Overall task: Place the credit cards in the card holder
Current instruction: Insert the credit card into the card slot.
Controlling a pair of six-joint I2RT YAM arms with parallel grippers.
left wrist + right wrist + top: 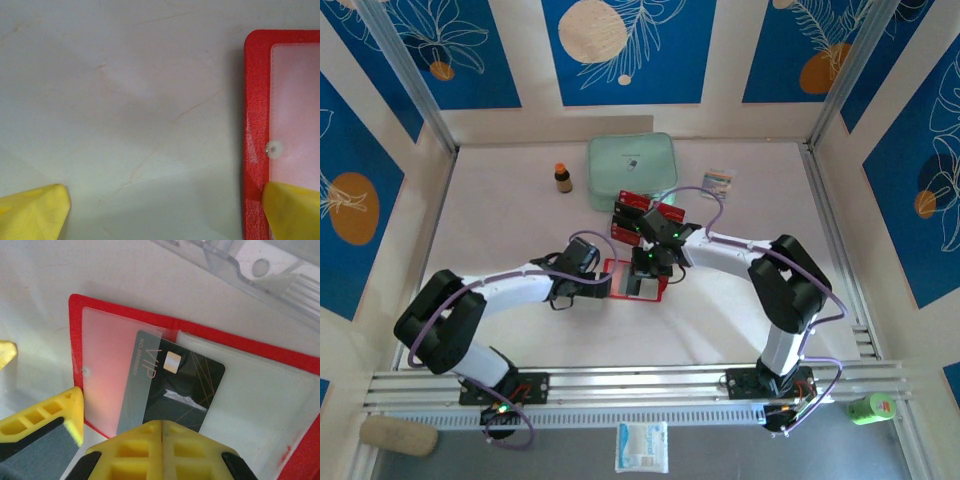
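Right gripper [162, 432]: clenched, pads flush together, nothing visible between them. Black VIP card [192, 385] lies on the open card holder [107, 350] with one end slid under the frosted pocket. Its near edge vanishes beneath my fingertips, so I can't tell if I'm touching it. The small print beside "VIP" is unreadable through the pocket. Holder's other half is cut off by the frame. Clear plastic part [260, 270] at top right is cropped, can't identify it.

Left gripper [162, 215]: spread wide, holding nothing. One fingertip [292, 210] overlaps the holder's red border along one side; contact or hover, can't tell. Other tip sits over bare table [125, 100].

Overhead: both grippers crowd the holder mid-table and hide part of it. Other credit cards [638, 213] lie just behind it, partly under my right arm, count unclear. Mint-green case [632, 160] is beyond them.
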